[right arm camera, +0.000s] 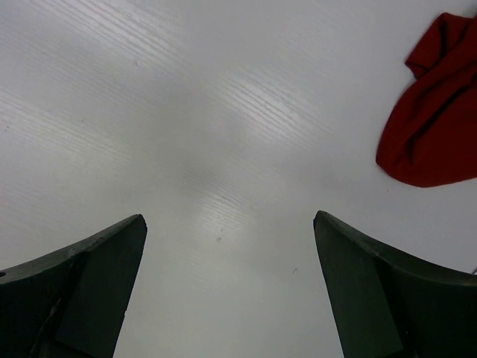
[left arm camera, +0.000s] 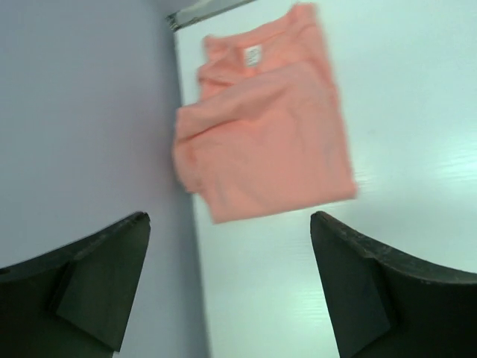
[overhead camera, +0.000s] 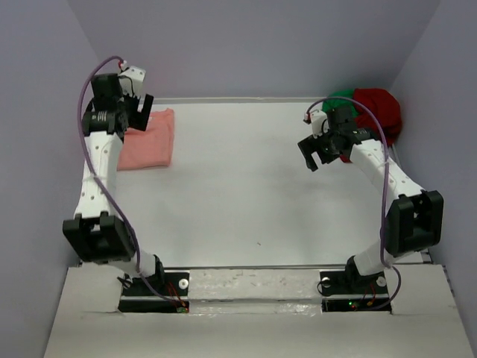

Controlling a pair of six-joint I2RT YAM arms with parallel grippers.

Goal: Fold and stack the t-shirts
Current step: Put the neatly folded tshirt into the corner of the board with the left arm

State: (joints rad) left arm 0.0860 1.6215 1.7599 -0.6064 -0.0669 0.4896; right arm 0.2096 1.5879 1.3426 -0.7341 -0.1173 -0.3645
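The salmon-pink t-shirt (overhead camera: 149,140) lies folded at the table's far left against the wall; the left wrist view shows it (left arm camera: 268,134) with its small white neck tag (left arm camera: 252,54). My left gripper (overhead camera: 139,109) is open and empty, raised above the shirt's far-left corner. The dark red t-shirt (overhead camera: 378,110) lies crumpled in the far right corner on the green t-shirt (overhead camera: 340,98). My right gripper (overhead camera: 322,152) is open and empty above bare table, just left of that pile. A fold of the dark red shirt (right arm camera: 436,119) shows in the right wrist view.
Lilac walls (overhead camera: 45,104) close in the white table (overhead camera: 246,194) on the left, back and right. A metal rail (overhead camera: 253,270) runs along the near edge between the arm bases.
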